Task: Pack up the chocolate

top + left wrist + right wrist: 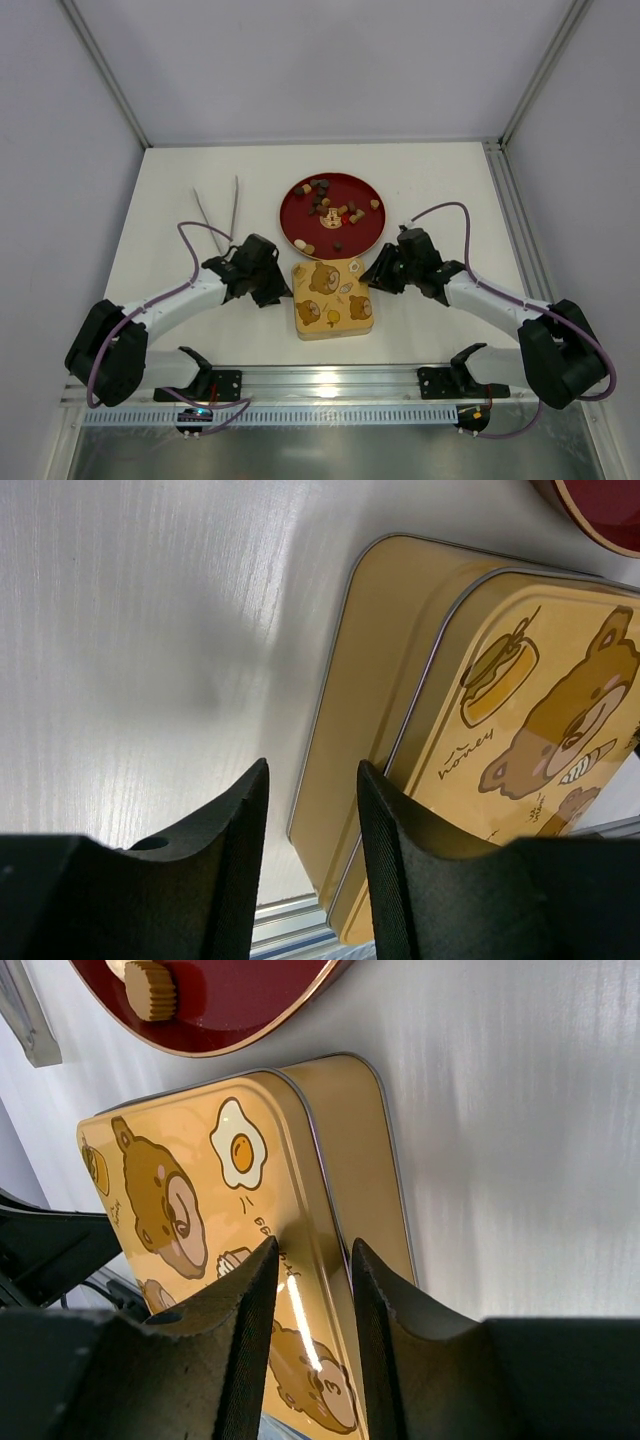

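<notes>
chocolate (330, 212) all sits on the red plate (350, 188), none in the tin. mixed dark, tan and cream pieces, clustered centre to 12 o'clock on the plate, a few loose toward 6 and 3 o'clock. right wrist view catches one tan piece (150, 988) on the plate (250, 1000) near its rim.

gold tin (333, 300) with bear print is at 6 o'clock of the plate, just beside it, lid on. in both wrist views the lid sits inside a wider lower rim.

left gripper (272, 285) is at 9 o'clock of the tin, tight against its side. left wrist view: left gripper (313, 770) has a narrow gap between its fingers and nothing pinched in it. the tin (520, 680) edge runs under that gap. finger-to-tin contact can't be confirmed. plate (600, 505) corner shows at 1 o'clock in that view.

right gripper (384, 270) is at 2 o'clock of the tin, at its corner. right wrist view: right gripper (313, 1250) has the same narrow gap, also holding nothing. the tin (180, 1190) lid edge lines up under it. contact unclear.

metal tongs (234, 205) lie on the white table (450, 200) at 9 o'clock of the plate, apart from both grippers.
</notes>
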Motion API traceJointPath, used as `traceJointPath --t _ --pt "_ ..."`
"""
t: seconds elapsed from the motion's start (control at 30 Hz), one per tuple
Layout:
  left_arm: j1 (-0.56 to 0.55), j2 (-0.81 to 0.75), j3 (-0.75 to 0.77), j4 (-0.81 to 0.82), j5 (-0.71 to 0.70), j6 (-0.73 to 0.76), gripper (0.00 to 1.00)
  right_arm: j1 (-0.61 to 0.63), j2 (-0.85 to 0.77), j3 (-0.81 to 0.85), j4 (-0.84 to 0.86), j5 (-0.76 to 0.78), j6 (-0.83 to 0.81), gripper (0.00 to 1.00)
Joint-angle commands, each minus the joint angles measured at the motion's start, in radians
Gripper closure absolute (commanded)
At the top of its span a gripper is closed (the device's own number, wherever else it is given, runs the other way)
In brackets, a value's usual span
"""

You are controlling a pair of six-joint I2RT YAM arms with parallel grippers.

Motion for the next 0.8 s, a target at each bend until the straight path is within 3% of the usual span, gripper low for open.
traceJointPath --t 0.0,0.47,0.77 --pt "-0.003 -0.018 0.025 -0.011 -0.029 0.017 0.59 0.007 -0.003 0.040 -0.008 0.036 -0.011 0.62" --pt "0.118 -0.084 0.043 -0.080 -0.003 0.090 0.50 0.021 -0.009 0.066 -0.042 0.076 -0.048 0.58" --pt "0.112 -0.138 0.051 -0.019 0.102 0.141 0.39 0.036 -0.010 0.068 -0.042 0.090 -0.069 0.57"
